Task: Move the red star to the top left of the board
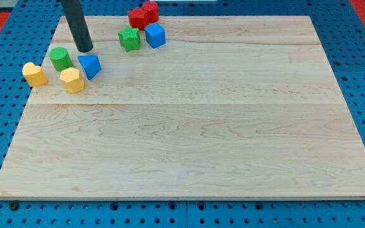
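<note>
Two red blocks sit touching at the view's top edge of the wooden board (pixel 189 126). The left one (pixel 137 17) looks like the red star; the right one (pixel 150 10) is a rounder red block. My tip (pixel 85 49) rests on the board at the upper left, well to the left of the red blocks. It stands just above the blue triangular block (pixel 90 65) and to the right of the green cylinder (pixel 59 58).
A green star-like block (pixel 130 38) and a blue cube (pixel 155 35) lie just below the red blocks. A yellow heart-shaped block (pixel 35 74) and a yellow hexagonal block (pixel 72 80) sit at the board's left edge. Blue pegboard surrounds the board.
</note>
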